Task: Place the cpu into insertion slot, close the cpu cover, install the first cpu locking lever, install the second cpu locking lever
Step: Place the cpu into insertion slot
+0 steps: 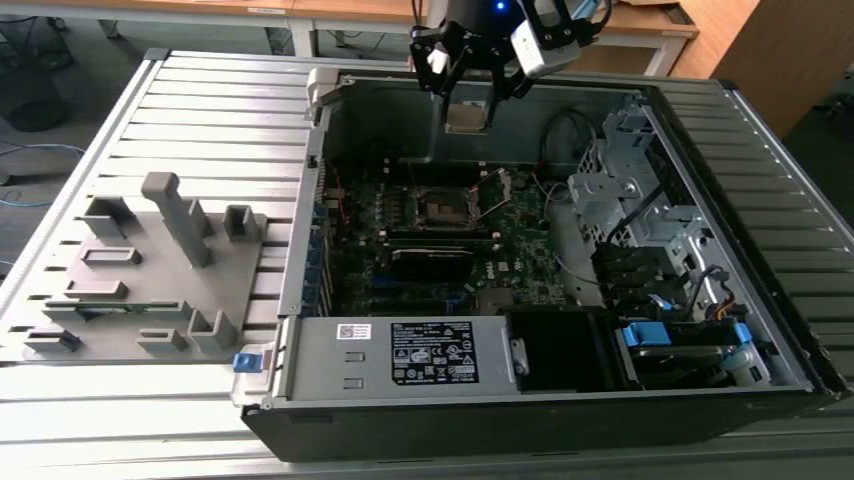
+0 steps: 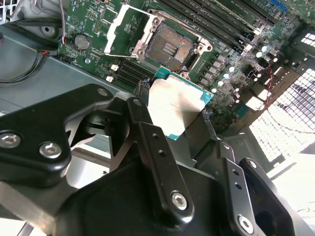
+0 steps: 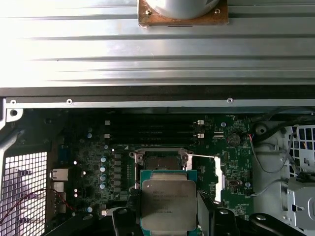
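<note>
Slatted grey tabletop (image 1: 200, 110) bears an open computer case (image 1: 400, 425), and at upper centre of the exterior view the jaws of the gripper (image 1: 470, 97) clamp the cpu (image 1: 466, 118) above the insertion slot (image 1: 445, 207).

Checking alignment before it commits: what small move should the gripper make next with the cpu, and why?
Probably ease it down toward the insertion slot. The gripper holds the cpu above the board; the slot lies bare with the cpu cover swung open beside it, so nothing appears to block the descent.
</note>
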Tool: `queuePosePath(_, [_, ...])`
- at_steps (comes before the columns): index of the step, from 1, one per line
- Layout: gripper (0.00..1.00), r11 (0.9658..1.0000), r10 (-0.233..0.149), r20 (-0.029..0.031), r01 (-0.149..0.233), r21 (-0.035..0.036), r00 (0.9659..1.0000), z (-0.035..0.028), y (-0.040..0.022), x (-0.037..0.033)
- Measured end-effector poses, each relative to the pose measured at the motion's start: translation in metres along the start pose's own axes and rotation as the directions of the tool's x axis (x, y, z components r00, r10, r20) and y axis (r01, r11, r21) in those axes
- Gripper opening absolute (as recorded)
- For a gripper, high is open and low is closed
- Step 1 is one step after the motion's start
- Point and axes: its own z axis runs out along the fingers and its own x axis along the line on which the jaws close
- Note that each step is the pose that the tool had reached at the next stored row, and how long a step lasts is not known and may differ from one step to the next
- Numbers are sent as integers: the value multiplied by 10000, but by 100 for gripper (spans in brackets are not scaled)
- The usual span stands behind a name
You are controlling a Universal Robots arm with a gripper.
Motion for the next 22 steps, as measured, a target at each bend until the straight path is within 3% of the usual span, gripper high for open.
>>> queuePosePath(22, [54, 10000, 0, 0, 0, -1, 10000, 58, -5, -1])
